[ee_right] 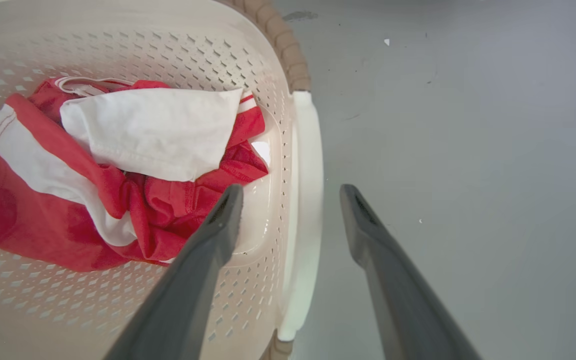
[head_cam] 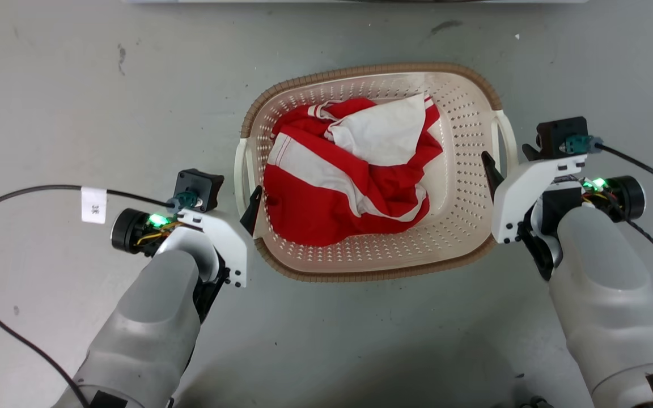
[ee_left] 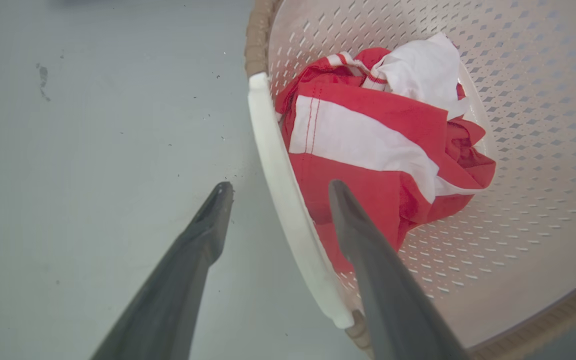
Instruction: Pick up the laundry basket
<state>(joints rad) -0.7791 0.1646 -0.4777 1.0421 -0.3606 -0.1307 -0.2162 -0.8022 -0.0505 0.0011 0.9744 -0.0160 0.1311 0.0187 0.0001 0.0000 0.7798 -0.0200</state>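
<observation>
Now: both grippers astride the basket handles

Laundry basket (head_cam: 462, 170) sits on the grey floor (head_cam: 77, 85) straight ahead of me, btwn my 2 arms, long side toward me. Inside lies a crumpled red-and-white garment (head_cam: 355, 175), bunched at the middle and toward my left.

L gripper (ee_left: 279, 186): spread apart, nothing clamped. Its 2 dark fingers straddle the white left handle (ee_left: 268, 130). 1 finger is outside over the floor, the other inside the basket above the red cloth. Can't tell whether either finger touches the handle.

R gripper (ee_right: 292, 190): likewise wide apart, holding nothing. 1 finger is inside the basket by the garment's edge, the other outside over the floor, w/ the white right handle (ee_right: 308, 150) running btwn them. Contact there is also unclear.

Head cam: my 2 pale forearms reach in from the bottom corners, wrists beside the near half of the basket, a green light lit on each. The brown rim (head_cam: 372, 276) curves along the near side btwn them.
</observation>
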